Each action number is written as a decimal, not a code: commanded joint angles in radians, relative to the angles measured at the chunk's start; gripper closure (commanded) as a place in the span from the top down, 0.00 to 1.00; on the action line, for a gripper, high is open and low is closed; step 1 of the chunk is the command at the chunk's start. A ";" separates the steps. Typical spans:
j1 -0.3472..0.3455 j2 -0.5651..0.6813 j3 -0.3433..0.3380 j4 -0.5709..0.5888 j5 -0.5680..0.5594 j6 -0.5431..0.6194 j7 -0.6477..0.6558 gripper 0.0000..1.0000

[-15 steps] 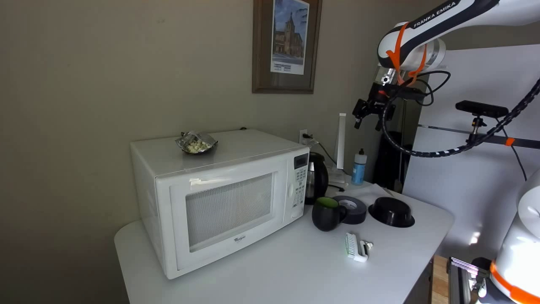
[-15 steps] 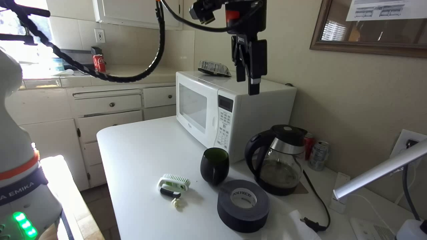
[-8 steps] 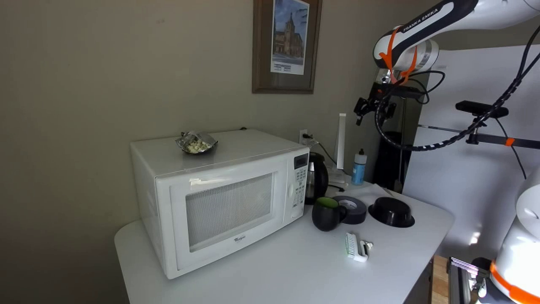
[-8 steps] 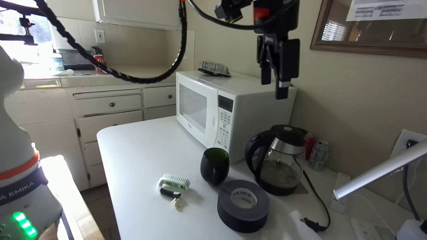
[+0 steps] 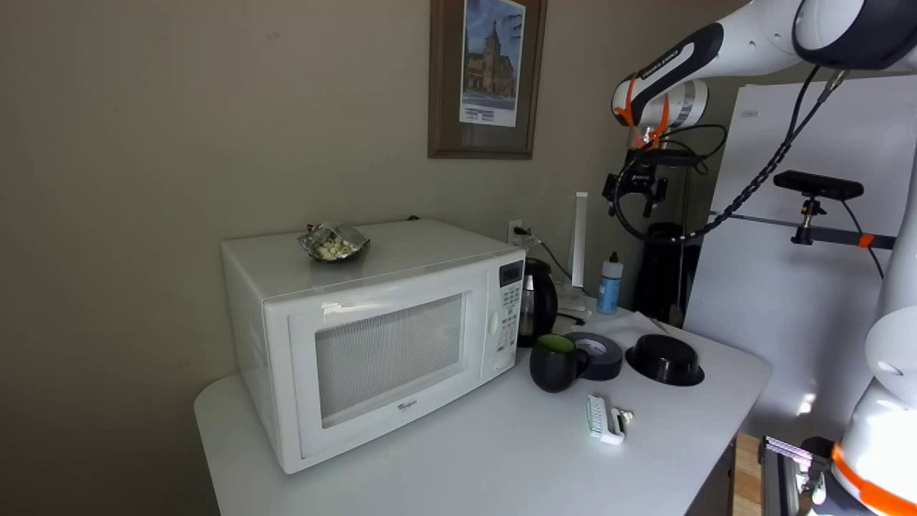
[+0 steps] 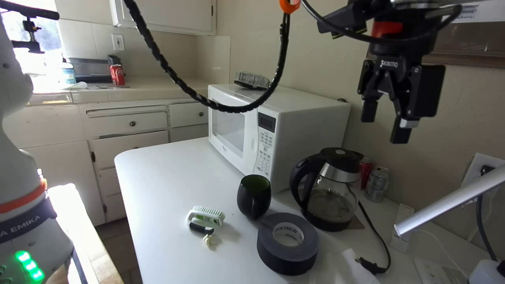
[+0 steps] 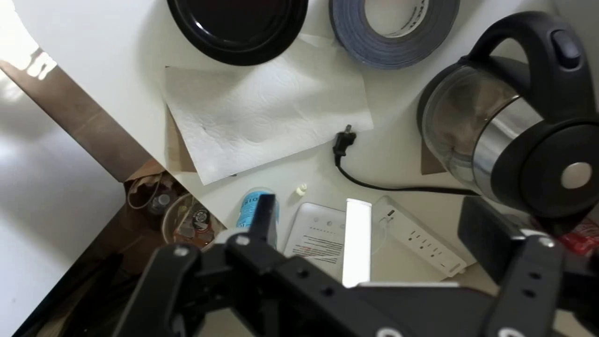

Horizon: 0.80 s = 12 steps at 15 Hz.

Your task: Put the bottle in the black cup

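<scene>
The bottle point(image 5: 609, 287), blue-labelled with a pale top and dark cap, stands upright at the table's back corner. In the wrist view the bottle point(image 7: 247, 209) is partly hidden behind a finger. The black cup point(image 5: 553, 367), with a green inside and a handle, stands upright beside the tape roll; it also shows in an exterior view point(image 6: 253, 199). My gripper point(image 5: 630, 209) is open and empty, well above the table's back part, higher than the bottle. It shows in an exterior view point(image 6: 385, 125) right of the microwave, and its spread fingers in the wrist view point(image 7: 367, 215).
A white upright tube point(image 5: 578, 240) rises near the bottle. A kettle point(image 6: 331, 193), tape roll point(image 6: 288, 244), upside-down black bowl point(image 5: 665, 358), brush point(image 6: 205, 217) and microwave point(image 5: 394, 344) stand on the table. A power strip point(image 7: 421, 238) and paper towel point(image 7: 266, 112) lie at the back.
The arm has extended and come down a little. In an exterior view the gripper has moved right, past the microwave, and lower. It stays open. The bottle and cup have not moved.
</scene>
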 commanded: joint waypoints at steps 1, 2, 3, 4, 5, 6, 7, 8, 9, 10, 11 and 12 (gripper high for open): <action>-0.080 0.187 0.000 0.234 0.021 -0.125 -0.075 1.00; -0.104 0.218 0.005 0.282 0.037 -0.151 -0.076 1.00; -0.076 0.125 0.018 0.158 -0.002 -0.081 -0.039 1.00; -0.094 0.157 0.019 0.200 -0.001 -0.100 -0.048 1.00; -0.106 0.181 0.020 0.230 0.001 -0.112 -0.053 1.00; -0.113 0.196 0.021 0.249 0.001 -0.117 -0.055 1.00; -0.114 0.203 0.022 0.258 0.001 -0.120 -0.055 1.00; -0.114 0.206 0.024 0.262 0.001 -0.121 -0.055 1.00; -0.127 0.227 0.028 0.277 -0.002 -0.115 -0.106 1.00; -0.146 0.264 0.031 0.317 -0.008 -0.144 -0.161 1.00; -0.174 0.294 0.036 0.351 -0.007 -0.160 -0.250 1.00; -0.201 0.316 0.045 0.377 0.004 -0.179 -0.325 1.00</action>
